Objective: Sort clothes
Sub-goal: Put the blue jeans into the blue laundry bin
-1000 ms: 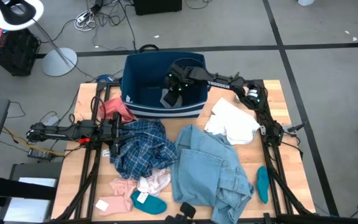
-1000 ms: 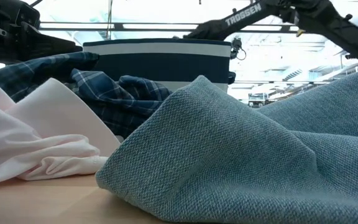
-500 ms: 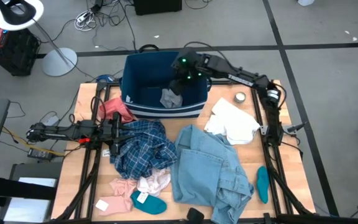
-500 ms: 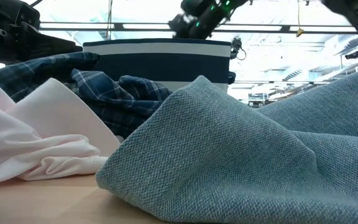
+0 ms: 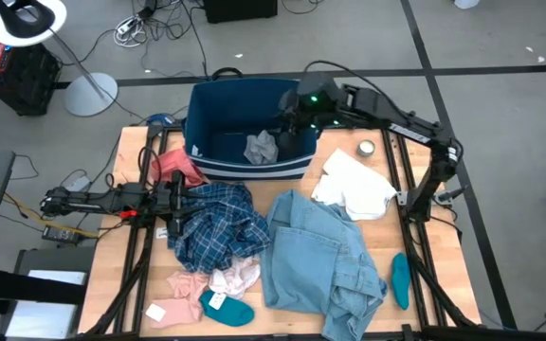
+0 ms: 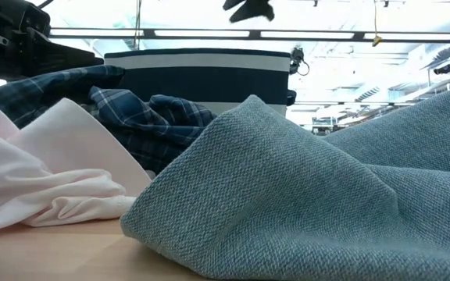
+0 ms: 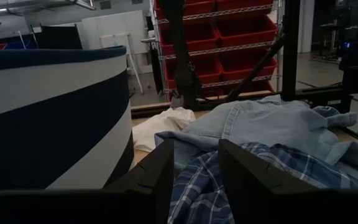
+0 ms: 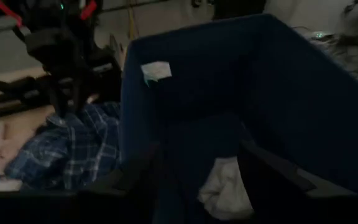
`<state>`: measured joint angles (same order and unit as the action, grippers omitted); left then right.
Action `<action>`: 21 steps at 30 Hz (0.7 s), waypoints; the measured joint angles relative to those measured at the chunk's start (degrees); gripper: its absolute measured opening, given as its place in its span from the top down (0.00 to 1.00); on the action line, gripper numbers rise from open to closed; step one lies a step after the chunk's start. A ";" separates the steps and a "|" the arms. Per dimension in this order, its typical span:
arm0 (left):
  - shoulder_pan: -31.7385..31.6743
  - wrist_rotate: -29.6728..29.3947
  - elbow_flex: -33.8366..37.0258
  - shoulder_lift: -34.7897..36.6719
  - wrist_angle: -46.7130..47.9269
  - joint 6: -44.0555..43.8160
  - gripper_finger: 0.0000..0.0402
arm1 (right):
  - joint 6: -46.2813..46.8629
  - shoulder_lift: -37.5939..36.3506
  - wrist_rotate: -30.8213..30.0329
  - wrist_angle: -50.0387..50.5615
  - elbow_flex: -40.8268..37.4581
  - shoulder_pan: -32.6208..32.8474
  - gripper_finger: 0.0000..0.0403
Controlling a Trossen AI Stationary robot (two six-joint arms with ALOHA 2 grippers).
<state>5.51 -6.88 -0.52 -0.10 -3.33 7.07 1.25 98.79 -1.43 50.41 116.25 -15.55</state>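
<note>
The table (image 5: 131, 152) carries the dark blue bin (image 5: 202, 106) at its far edge, a grey garment (image 5: 262, 149) lying inside. The light blue denim shirt (image 5: 320, 251) sprawls mid-table beside the blue plaid shirt (image 5: 211, 223). The right gripper (image 5: 292, 121) hovers over the bin, fingers spread, empty. The left gripper (image 5: 173, 204) hovers above the plaid shirt, fingers apart, holding nothing.

Wooden worktop (image 5: 131, 156) carries a dark blue bin (image 5: 218, 167) at its far edge, with a small round tin (image 5: 366, 149) near the bin. Lying directly on it: coral-red piece (image 5: 177, 167), blue plaid shirt (image 5: 216, 225), white piece (image 5: 356, 185), light blue denim shirt (image 5: 320, 260). Near edge: pale pink pieces (image 5: 183, 284) and teal socks (image 5: 226, 309).
</note>
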 joint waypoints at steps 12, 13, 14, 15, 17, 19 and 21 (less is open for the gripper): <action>0.00 0.01 -0.01 0.00 0.00 -0.02 0.67 | 0.23 -6.69 -1.71 6.45 -4.29 5.44 0.49; 0.00 0.01 0.00 -0.01 0.02 -0.01 0.67 | 0.55 -7.69 -1.75 5.80 -6.14 5.74 0.50; -0.02 0.01 0.01 0.01 0.02 -0.02 0.67 | 0.95 -8.83 -1.84 4.98 -8.17 5.91 0.50; 0.00 0.01 0.01 -0.02 0.02 0.00 0.67 | 1.55 -10.09 -2.21 4.11 -10.34 6.13 0.50; 0.00 0.01 0.00 -0.02 0.02 -0.01 0.67 | 2.82 -13.05 -2.80 1.82 -15.74 6.45 0.51; 0.00 0.01 0.00 -0.02 0.01 -0.02 0.67 | 4.69 -16.13 -3.31 -1.19 -21.77 6.93 0.52; -0.01 0.01 0.00 -0.01 0.02 0.00 0.67 | 6.59 -19.51 -3.34 -3.97 -27.86 7.62 0.52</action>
<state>5.51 -6.87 -0.52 -0.11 -3.31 7.07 7.84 79.28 -4.77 46.43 88.39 -7.93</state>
